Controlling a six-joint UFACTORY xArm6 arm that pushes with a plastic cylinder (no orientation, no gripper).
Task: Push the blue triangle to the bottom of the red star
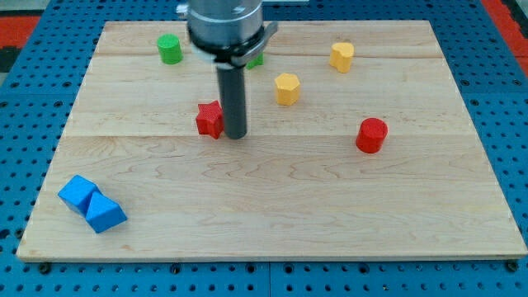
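The red star (209,120) lies left of the board's middle. My tip (236,135) stands right beside it, touching or almost touching its right side. The blue triangle (105,214) lies near the board's bottom-left corner, far down and left of the star and my tip. A blue cube (78,193) touches the triangle on its upper left.
A green cylinder (170,49) sits at the top left. A second green block (256,58) is mostly hidden behind the arm. Two yellow blocks (286,88) (341,56) lie at the upper right of centre. A red cylinder (371,135) lies to the right. The wooden board (289,214) rests on a blue pegboard.
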